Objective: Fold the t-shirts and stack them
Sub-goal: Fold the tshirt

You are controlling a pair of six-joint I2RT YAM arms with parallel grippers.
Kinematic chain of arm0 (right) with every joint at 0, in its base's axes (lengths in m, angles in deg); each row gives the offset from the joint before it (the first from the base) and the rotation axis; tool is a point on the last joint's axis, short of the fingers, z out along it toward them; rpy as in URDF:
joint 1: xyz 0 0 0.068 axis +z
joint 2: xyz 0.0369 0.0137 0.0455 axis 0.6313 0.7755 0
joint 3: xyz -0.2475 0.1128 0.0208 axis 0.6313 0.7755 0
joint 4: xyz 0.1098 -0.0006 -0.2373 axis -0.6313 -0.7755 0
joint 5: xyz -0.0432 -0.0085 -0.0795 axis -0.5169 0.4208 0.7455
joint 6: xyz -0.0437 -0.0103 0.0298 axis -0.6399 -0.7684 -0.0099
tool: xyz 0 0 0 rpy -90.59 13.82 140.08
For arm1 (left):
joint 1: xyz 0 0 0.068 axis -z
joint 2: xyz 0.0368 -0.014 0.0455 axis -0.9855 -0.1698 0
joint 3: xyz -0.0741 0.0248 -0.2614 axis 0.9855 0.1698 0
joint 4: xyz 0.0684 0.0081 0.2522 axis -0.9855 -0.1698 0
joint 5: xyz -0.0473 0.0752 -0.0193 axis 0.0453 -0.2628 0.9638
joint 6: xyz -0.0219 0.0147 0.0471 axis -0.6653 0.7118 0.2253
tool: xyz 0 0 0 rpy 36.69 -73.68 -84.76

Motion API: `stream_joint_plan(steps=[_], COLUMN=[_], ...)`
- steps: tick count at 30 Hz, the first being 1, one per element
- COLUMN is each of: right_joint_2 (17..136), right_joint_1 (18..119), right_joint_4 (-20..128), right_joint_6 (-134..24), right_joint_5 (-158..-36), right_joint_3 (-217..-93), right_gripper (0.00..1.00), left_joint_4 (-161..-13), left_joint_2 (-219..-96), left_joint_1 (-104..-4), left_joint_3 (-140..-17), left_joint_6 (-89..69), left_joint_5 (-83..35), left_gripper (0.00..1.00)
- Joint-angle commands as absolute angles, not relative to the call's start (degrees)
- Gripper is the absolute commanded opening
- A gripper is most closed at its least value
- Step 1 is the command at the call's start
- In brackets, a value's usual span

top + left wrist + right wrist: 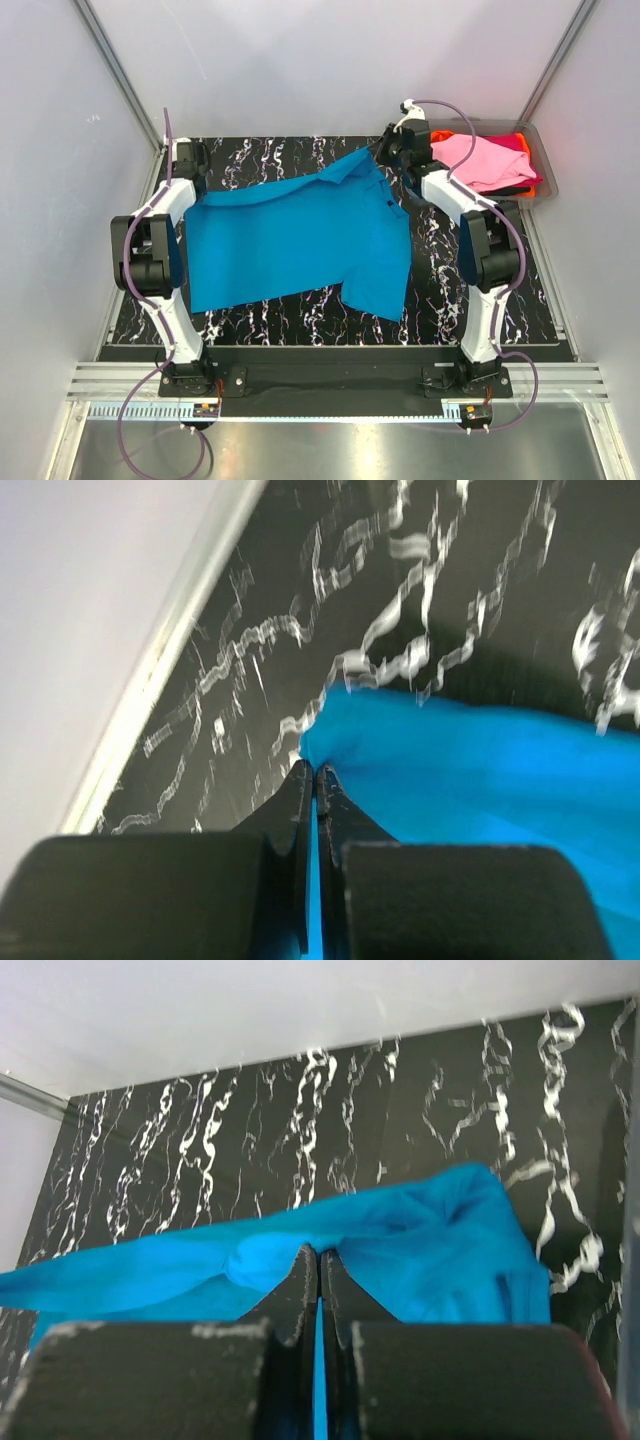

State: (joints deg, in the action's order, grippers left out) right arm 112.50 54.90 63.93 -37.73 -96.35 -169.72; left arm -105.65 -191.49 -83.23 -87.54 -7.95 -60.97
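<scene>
A turquoise-blue t-shirt [300, 240] lies spread across the black marbled table, its top edge stretched between my two grippers. My left gripper [192, 160] is at the far left, shut on the shirt's left corner [330, 750]; its tips [314, 772] pinch the cloth. My right gripper [392, 150] is at the back, just right of the middle, shut on the shirt's bunched upper edge [400, 1240]; its tips [318, 1253] pinch the cloth. A light pink t-shirt [480, 160] lies on top of orange, magenta and black shirts in the bin.
A clear grey plastic bin [545, 180] stands at the far right corner of the table. White walls and metal rails [120, 70] close in the table on the left, back and right.
</scene>
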Motion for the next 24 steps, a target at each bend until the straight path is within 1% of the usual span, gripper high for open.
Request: stream_joint_plan(steps=[1, 5, 9, 24], right_joint_2=[105.62, 102.19, 101.04, 102.71], right_joint_1=[54.44, 53.83, 53.74, 53.12], right_joint_4=[57.88, 51.74, 48.20, 43.98], right_joint_6=[-35.22, -31.35, -29.86, -33.98], right_joint_5=[-98.29, -100.92, -101.36, -97.67], right_joint_3=[-169.08, -167.66, -166.79, -164.42], right_gripper=[0.00, 0.00, 0.00, 0.00], left_joint_4=[-113.97, -119.59, -121.10, -124.09], left_joint_2=[-189.79, -191.37, -192.34, -195.15], left_joint_1=[-83.48, -83.57, -83.57, -83.83], left_joint_3=[-89.14, -89.14, -88.53, -88.17], left_joint_6=[-11.15, -11.77, -12.64, -12.12], left_joint_5=[-56.94, -55.98, -54.83, -57.47], left_gripper=[0.00, 0.00, 0.00, 0.00])
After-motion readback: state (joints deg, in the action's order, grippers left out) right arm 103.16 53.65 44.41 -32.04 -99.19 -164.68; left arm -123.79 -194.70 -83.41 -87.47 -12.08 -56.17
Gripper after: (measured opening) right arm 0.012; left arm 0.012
